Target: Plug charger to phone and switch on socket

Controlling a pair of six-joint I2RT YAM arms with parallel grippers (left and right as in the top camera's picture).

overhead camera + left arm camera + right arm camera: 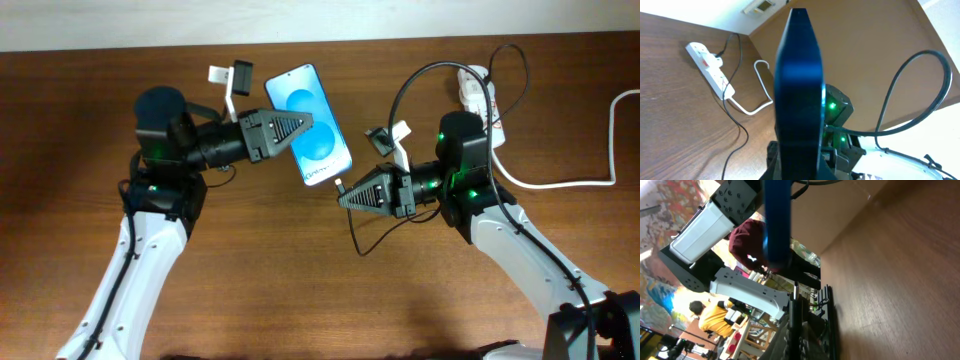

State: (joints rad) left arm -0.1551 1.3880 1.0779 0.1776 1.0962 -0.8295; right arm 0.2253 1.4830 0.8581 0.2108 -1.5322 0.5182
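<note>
Upper centre of the overhead view, the left gripper clamps the rigid, probably slick phone, while just below it the right gripper pinches the light, limp charger near its tip.

Robotics lab: arms, wooden table

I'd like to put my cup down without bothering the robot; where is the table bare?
Bare wood: the far-left side beyond the left arm, and the near middle between both arms. Crowded: the far right around the socket, its white cord and the charger loops.
</note>
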